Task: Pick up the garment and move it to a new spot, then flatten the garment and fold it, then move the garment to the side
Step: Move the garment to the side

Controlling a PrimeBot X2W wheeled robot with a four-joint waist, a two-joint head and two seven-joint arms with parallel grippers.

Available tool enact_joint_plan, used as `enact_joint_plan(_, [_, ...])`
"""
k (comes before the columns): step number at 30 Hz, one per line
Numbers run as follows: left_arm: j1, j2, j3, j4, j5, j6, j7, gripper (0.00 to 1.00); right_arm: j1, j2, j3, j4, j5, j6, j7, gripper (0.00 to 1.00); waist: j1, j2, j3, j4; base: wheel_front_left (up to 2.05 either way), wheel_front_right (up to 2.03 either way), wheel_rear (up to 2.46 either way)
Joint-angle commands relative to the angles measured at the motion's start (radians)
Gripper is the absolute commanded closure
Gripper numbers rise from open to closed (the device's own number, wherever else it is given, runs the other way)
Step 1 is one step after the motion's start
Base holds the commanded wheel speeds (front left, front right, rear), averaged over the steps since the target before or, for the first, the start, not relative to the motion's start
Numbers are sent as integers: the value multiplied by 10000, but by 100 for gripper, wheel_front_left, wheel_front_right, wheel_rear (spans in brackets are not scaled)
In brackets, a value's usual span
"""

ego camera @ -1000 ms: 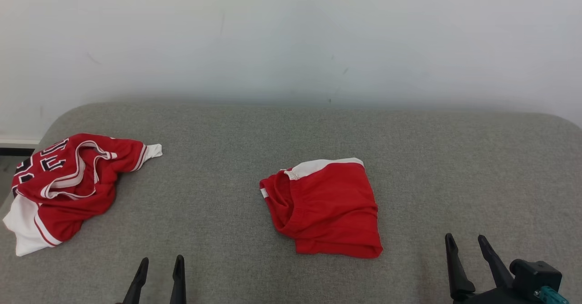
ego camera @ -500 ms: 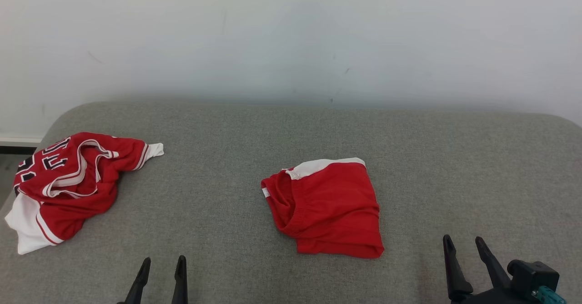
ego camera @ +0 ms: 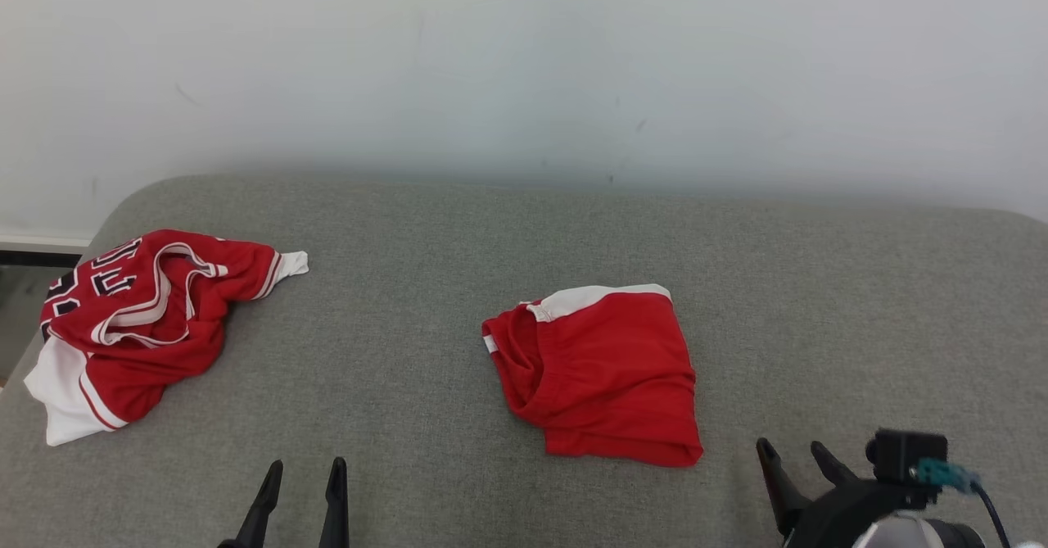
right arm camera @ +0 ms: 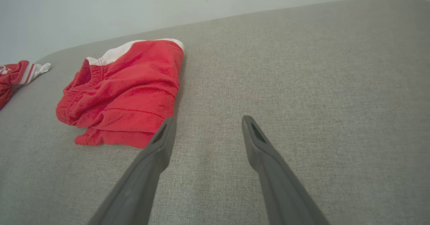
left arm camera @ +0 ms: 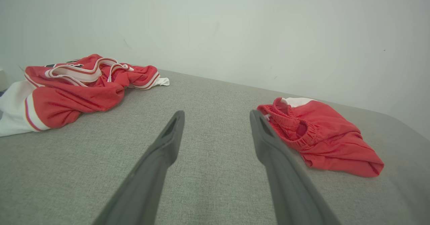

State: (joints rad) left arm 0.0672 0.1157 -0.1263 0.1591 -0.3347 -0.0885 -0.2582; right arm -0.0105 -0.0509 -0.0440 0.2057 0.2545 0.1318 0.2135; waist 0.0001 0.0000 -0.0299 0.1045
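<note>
Fingers of the left gripper [ego camera: 305, 466] stand spread wide at the lower left of the head view, pointing up over the bare grey cushion [ego camera: 409, 228]. Nothing lies between them and they touch no cloth. In the left wrist view the two dark fingers frame plain cushion, with the shorts [left arm camera: 322, 134] past the right finger's tip and the jersey [left arm camera: 74, 87] off to the left. The right gripper [ego camera: 792, 447] sits at the lower right of the head view, its jaws likewise parted and empty. It is near the closest corner of the shorts but clear of it. The shorts are red with a white band along the far edge. They lie folded into a compact bundle near the middle of the cushion, with the waistband turned to the left. The jersey, red with white trim and dark lettering, lies crumpled at the cushion's left end, well apart from the shorts. A pale wall [ego camera: 524, 65] rises behind the cushion.
</note>
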Motion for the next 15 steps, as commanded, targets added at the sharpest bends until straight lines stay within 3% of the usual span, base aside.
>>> enact_joint_plan(1, [-70,-6,-15,13,-3,-10,-33,0,-529,-7,78,34,240,-18,1026,0,-1,0,20,50,0,0,0])
enact_joint_plan(5, [-121,-51,-120,0,-40,-35,-42,0,-1685,0,154,-33,227,-18,3623,0,-1,0,158,221,0,0,0])
enact_joint_plan(9, [-312,-77,-267,25,-54,-65,-51,0,-3012,4,-446,360,-67,-18,5794,0,-1,0,449,500,0,0,0])
enact_joint_plan(15, [-550,-93,-445,104,-67,-145,-56,0,-4486,12,-1478,1720,-466,-18,6992,0,-1,0,791,1076,0,0,0])
